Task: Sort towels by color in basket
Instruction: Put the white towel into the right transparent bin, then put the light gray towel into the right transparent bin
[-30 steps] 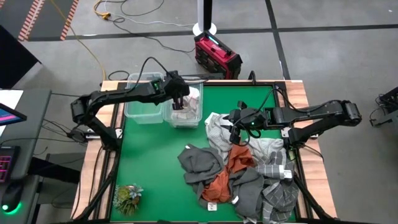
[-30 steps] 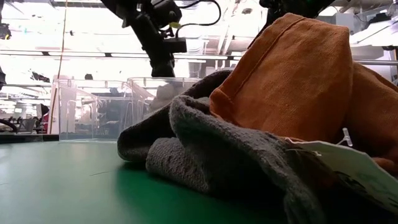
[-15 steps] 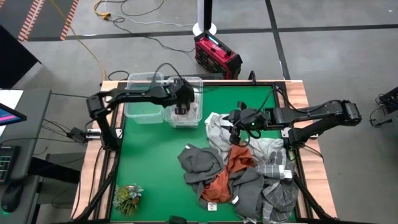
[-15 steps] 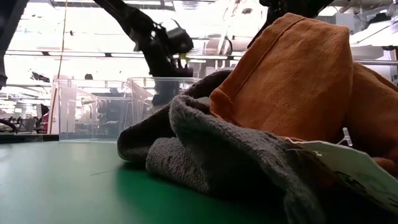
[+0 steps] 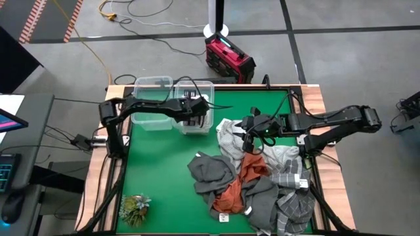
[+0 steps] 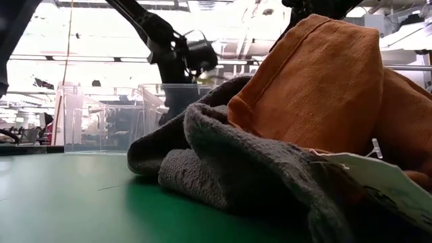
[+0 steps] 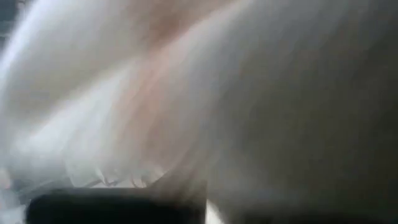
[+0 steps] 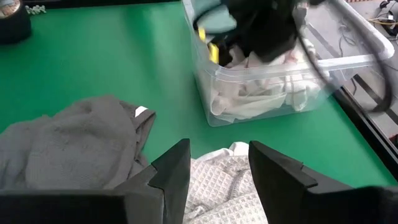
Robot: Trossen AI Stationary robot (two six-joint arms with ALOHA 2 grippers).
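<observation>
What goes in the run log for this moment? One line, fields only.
left gripper: inside clear bin over white towels | right gripper: open above white waffle towel | towel pile: unsorted

Left wrist view is a pale blur; the left gripper [image 5: 191, 111], inside a clear bin [image 5: 195, 126], hides its fingers.

Open green table [image 5: 161, 170] is left between the clear bins [image 5: 172, 105] and the small plant [image 5: 134, 210]. The right half is blocked by the towel heap [image 5: 252, 177]. One bin's mouth appears occupied by the left tool [image 5: 191, 113].
</observation>
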